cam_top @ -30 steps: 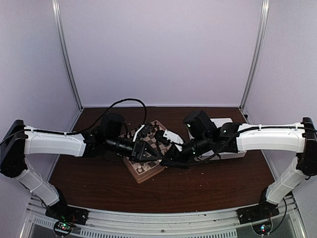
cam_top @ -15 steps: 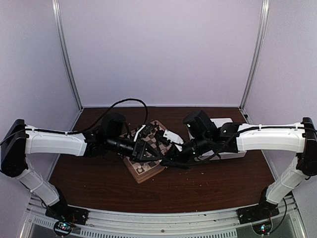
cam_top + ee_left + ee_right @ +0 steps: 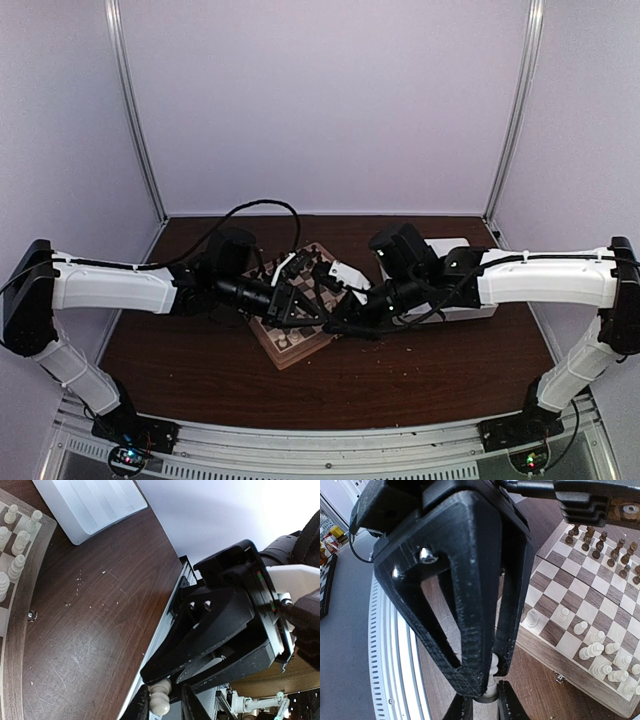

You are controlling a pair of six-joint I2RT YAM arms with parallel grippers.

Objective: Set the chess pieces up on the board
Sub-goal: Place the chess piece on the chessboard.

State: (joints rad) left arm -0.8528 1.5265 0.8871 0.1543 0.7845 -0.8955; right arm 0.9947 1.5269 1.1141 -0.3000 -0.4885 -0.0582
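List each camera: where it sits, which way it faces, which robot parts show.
Top external: fixed high behind the robot, looking down at the board; left arm and right arm show.
Left wrist: on the left arm, facing the right gripper; own fingers show.
Right wrist: on the right arm, facing the left gripper; own fingers show.
Shared: both wrist views show a cream chess piece between their fingers.

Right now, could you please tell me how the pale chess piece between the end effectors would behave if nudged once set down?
The pale chess piece looks rigid and probably light, being smaller than the fingers beside it. Its tall, narrow shape suggests it would tip easily, then likely roll. Its smooth, rounded sides might slip in a pinch.
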